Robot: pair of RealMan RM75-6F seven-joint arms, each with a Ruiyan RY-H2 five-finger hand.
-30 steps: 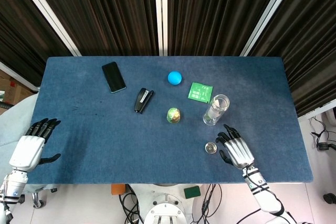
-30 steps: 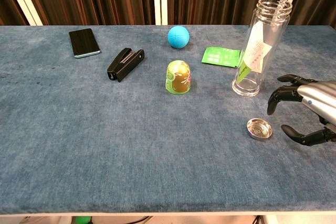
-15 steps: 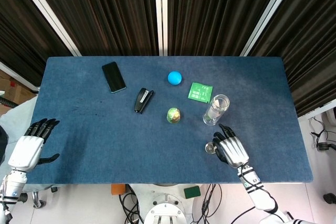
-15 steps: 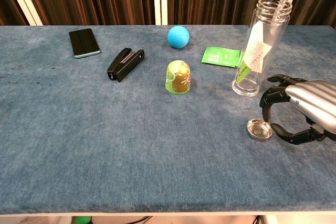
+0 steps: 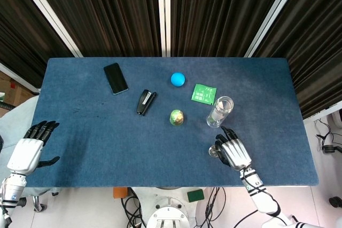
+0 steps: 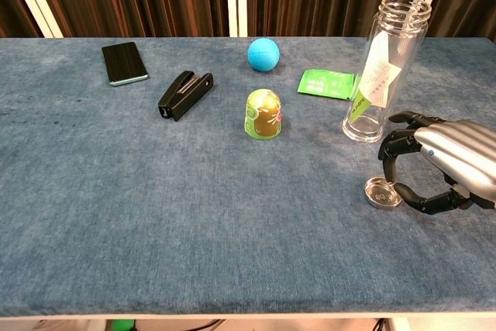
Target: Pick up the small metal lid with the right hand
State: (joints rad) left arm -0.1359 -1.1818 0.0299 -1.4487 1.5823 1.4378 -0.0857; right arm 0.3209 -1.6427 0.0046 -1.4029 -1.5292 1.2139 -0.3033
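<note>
- 1 small metal lid (image 6: 383, 192) on blue table (image 6: 155, 191), near front-right edge, just in front of 1 glass bottle (image 6: 382, 67).
- Right hand (image 6: 442, 164) curled round lid's right side, fingers apart; grip can't tell.
- Left hand (image 5: 29, 150) over table's left edge, fingers apart, holding nothing.
- 1 each: phone (image 6: 124, 63), stapler (image 6: 184, 94), blue ball (image 6: 263, 53).

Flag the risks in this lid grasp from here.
The small metal lid lies flat on the cloth, so the right hand fingers may slide over its low rim or push it away. The tall glass bottle stands just behind the hand; lifting or reaching farther back could tip it.
</note>
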